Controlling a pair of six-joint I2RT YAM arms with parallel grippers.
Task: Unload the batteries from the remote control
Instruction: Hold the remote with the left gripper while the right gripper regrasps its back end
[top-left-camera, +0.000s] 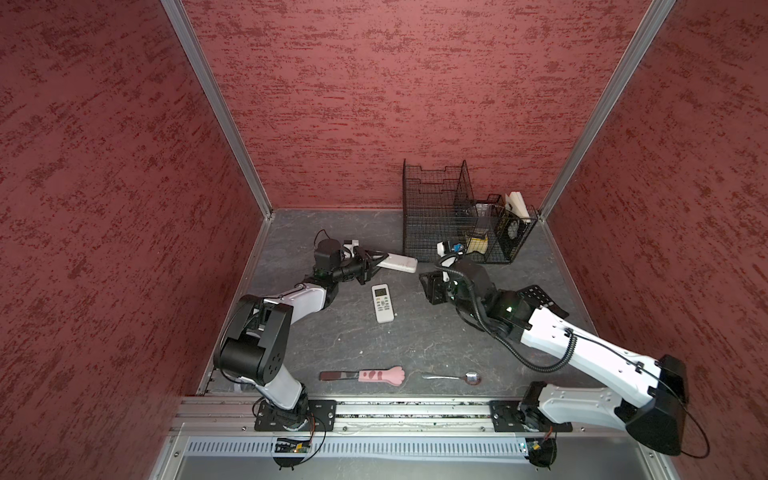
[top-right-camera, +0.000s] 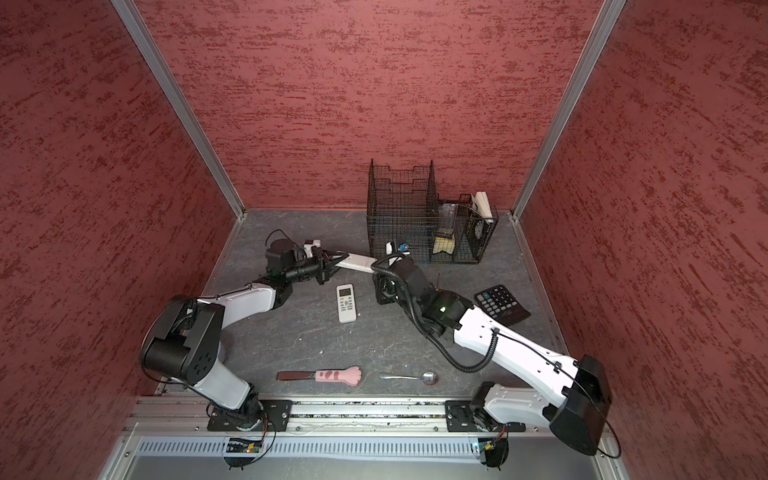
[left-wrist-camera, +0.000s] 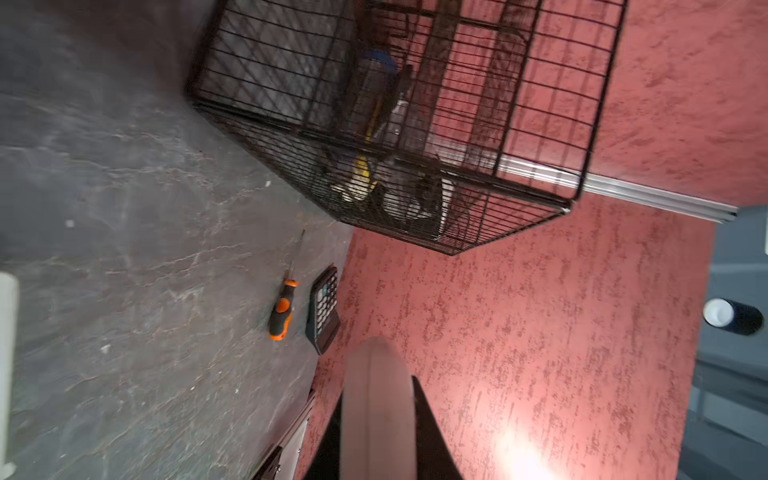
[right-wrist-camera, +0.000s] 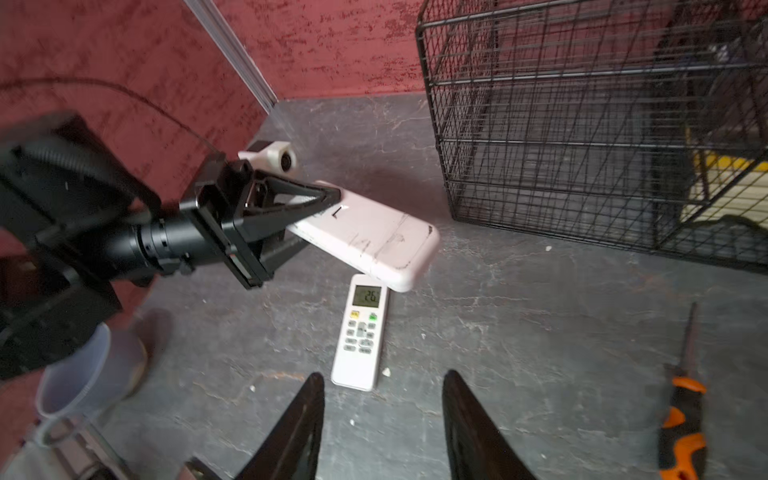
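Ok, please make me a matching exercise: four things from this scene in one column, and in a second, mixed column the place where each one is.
Things
1. plain white remote
2. remote with display
3. screwdriver
4. spoon

Places
a. beside the calculator
b. next to the pink spatula, near the front edge
c. held in the left gripper
d. flat on the table, buttons up

Pairs: 1-c, 2-d, 3-a, 4-b

I saw mottled red walls (top-left-camera: 374, 104) filling the upper frame on three sides, aluminium corner posts (top-left-camera: 217, 108) between them, and a dark grey marbled floor (top-left-camera: 332, 345) at lower centre.
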